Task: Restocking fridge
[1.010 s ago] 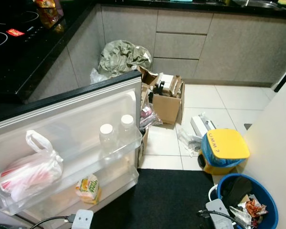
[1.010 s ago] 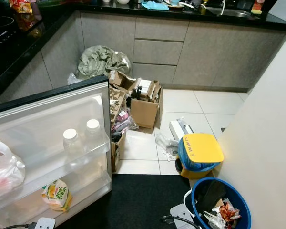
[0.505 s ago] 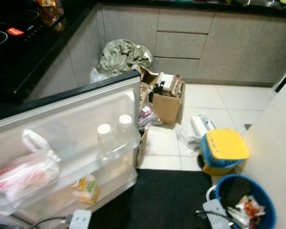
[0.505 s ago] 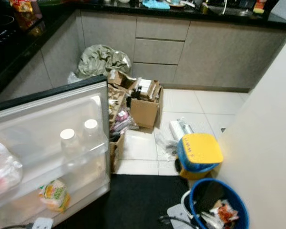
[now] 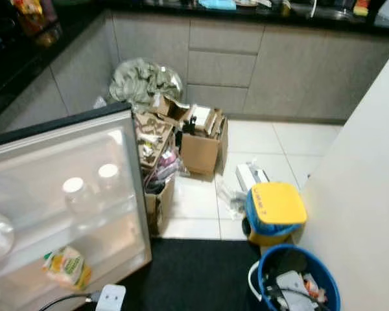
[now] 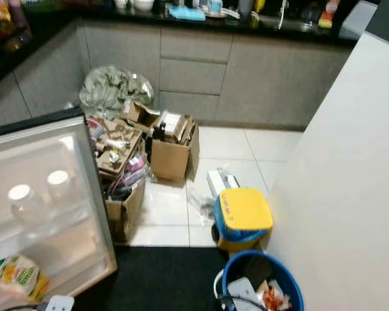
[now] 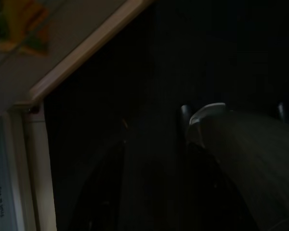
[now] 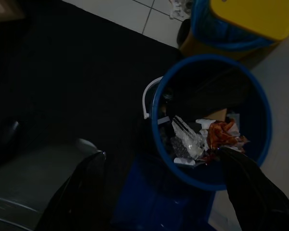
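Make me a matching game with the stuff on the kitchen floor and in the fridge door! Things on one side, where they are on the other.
Things:
1. two white-capped bottles
2. yellow-lidded bin
3. blue bucket
4. grey-green bag

Places:
A. in the corner against the grey cabinets
B. on the white tiles, just past the black mat
C. on a shelf of the open fridge door
D. nearest the robot, on the right, with rubbish inside

Pairs: 1-C, 2-B, 3-D, 4-A
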You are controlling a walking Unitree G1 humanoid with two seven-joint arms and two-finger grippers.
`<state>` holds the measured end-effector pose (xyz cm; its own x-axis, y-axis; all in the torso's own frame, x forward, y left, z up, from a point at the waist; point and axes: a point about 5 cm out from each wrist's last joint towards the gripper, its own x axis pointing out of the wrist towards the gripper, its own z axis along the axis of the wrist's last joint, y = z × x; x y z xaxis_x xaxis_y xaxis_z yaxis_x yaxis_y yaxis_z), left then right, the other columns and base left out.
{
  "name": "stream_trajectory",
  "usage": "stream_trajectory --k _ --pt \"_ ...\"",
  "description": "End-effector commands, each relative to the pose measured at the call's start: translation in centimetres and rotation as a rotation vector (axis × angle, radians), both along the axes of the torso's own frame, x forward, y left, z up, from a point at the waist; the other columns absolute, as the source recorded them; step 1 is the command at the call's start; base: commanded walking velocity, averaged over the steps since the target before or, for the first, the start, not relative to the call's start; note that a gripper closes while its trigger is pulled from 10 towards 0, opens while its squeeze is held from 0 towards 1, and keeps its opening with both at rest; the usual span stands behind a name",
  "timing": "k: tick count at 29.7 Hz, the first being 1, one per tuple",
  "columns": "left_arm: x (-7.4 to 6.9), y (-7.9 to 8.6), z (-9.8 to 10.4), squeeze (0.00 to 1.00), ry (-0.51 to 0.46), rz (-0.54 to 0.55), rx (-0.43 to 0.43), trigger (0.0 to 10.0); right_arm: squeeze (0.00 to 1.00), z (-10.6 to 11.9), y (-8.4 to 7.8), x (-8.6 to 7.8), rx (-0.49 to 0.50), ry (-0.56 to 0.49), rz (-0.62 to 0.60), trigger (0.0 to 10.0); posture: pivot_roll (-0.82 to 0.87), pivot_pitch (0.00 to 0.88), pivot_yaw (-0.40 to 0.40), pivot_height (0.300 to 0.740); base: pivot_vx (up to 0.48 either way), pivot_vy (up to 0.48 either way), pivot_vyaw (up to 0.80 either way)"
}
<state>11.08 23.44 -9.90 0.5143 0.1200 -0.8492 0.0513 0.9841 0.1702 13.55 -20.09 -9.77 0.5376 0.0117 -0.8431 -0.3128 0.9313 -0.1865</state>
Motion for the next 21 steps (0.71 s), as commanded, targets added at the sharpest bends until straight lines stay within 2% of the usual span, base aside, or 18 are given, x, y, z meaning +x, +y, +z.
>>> stream_trajectory --k 1,21 --pt "-0.65 -0.3 -0.28 0.0 0.027 -0.006 -0.007 10.0 0.0 -0.06 -0.41 -0.32 -0.009 0.01 -0.011 10.0 -0.02 0.0 -0.06 0.74 0.0 0.0 0.0" --pt "-0.71 -0.34 -0.31 0.0 0.028 0.007 -0.015 10.0 0.0 -0.02 -0.48 -0.29 -0.022 0.001 -0.005 10.0 -0.03 0.0 -0.058 0.74 0.0 0.0 0.0"
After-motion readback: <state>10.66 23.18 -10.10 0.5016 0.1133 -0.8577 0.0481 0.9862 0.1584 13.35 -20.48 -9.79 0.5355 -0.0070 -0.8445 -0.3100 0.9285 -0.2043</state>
